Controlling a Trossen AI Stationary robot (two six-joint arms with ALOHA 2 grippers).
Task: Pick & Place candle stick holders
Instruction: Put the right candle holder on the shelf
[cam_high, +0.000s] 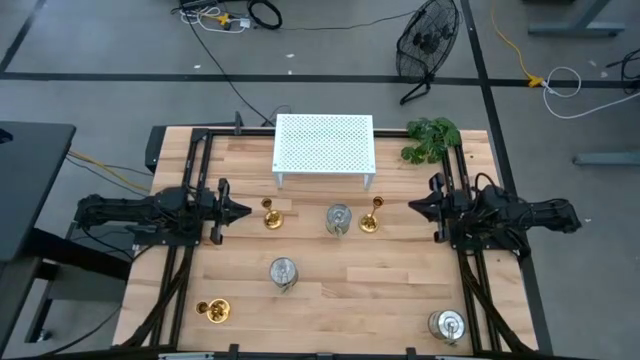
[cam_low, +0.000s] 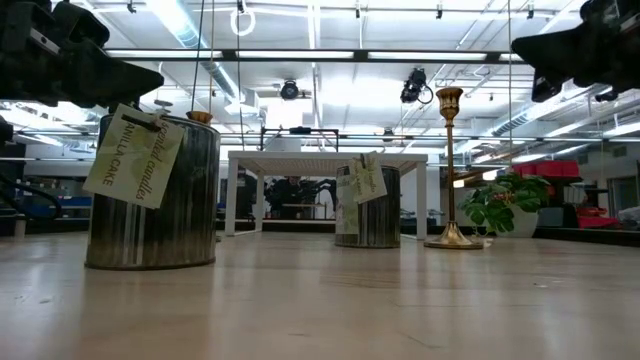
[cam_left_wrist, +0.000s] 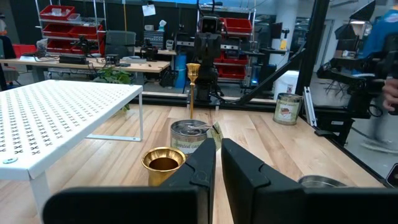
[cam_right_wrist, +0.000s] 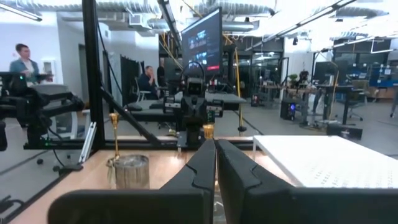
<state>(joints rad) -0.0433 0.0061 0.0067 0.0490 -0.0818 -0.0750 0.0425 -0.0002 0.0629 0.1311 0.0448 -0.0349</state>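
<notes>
Seen from above, your butcher-block table (cam_high: 330, 290) carries six shiny metal candle holders. Three gold ones with round bases and slim stems stand at 9 o'clock (cam_high: 271, 215), just right of centre (cam_high: 370, 218) and at 7 o'clock (cam_high: 213, 311). Three squat, ribbed silver cans sit at centre (cam_high: 338, 218), toward 6 o'clock (cam_high: 284, 271) and at 5 o'clock (cam_high: 447, 325). A white perforated rack (cam_high: 324, 146) on short legs fills 12 o'clock, with a leafy green plant (cam_high: 432, 137) at 1 o'clock.

Your left gripper (cam_high: 243, 210) hangs at 9 o'clock, fingers pressed together and holding nothing; your right gripper (cam_high: 414, 206) mirrors it at 3 o'clock, likewise closed and empty.

The table-level view shows the paper tags tied to the cans and the full height of a gold stem. The left wrist view looks into a gold cup's hollow mouth. The right wrist view takes in people seated in the room beyond.
</notes>
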